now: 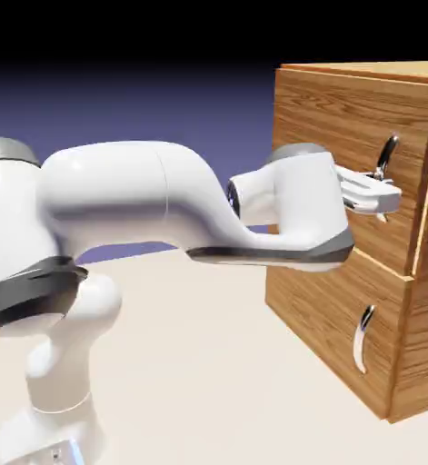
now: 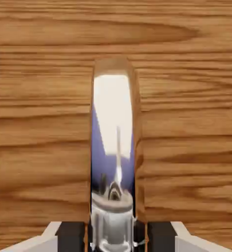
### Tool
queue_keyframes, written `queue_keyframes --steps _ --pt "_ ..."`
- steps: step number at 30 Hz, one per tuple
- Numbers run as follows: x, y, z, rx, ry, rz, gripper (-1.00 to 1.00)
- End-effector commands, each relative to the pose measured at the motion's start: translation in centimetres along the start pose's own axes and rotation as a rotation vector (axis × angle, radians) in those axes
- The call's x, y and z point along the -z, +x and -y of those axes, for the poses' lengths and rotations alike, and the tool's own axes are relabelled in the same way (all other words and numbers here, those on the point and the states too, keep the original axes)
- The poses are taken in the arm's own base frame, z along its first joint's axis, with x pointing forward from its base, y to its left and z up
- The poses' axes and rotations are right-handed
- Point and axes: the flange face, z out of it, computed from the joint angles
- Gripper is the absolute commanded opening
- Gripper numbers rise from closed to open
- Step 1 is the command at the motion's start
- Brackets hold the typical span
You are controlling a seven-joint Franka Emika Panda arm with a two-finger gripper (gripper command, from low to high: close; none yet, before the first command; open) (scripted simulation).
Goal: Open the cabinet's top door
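Closing on the long curved silver handle (image 2: 113, 123), the grey-tipped fingers (image 2: 116, 237) of the white robot arm (image 1: 117, 191) stand drawn in on either side of it, at the bottom of the hand view; they appear to grip it. The handle belongs to the tall wood-grain top door (image 1: 322, 118), in the upper right of the exterior view, on the boxy orange-brown cabinet (image 1: 426, 345). The door looks shut.

The door will probably handle as a stiff, fairly heavy panel, swinging on an edge rather than lifting. The handle looks hard, smooth and slippery, so a firm hold on its bowed middle, square across the bar, seems best; a fast pull could slide off.

Counted, there are one cabinet, two doors and two silver handles, the shorter lower panel (image 1: 308, 300) carrying the smaller handle (image 1: 364, 341). One arm reaches over the pale surface (image 1: 181, 363).
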Motion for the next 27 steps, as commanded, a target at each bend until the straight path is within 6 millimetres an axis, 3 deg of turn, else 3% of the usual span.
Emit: queue_keyframes --steps 1,11,20,27 --pt "0.5 0.1 -0.1 0.001 0.007 0.007 -1.00" --pt "7.3 2.2 -2.2 0.001 0.118 0.117 -1.00" --pt "14.2 5.3 -5.3 0.001 0.242 0.242 -1.00" --pt "18.4 7.9 -7.9 0.001 0.324 0.324 -1.00"
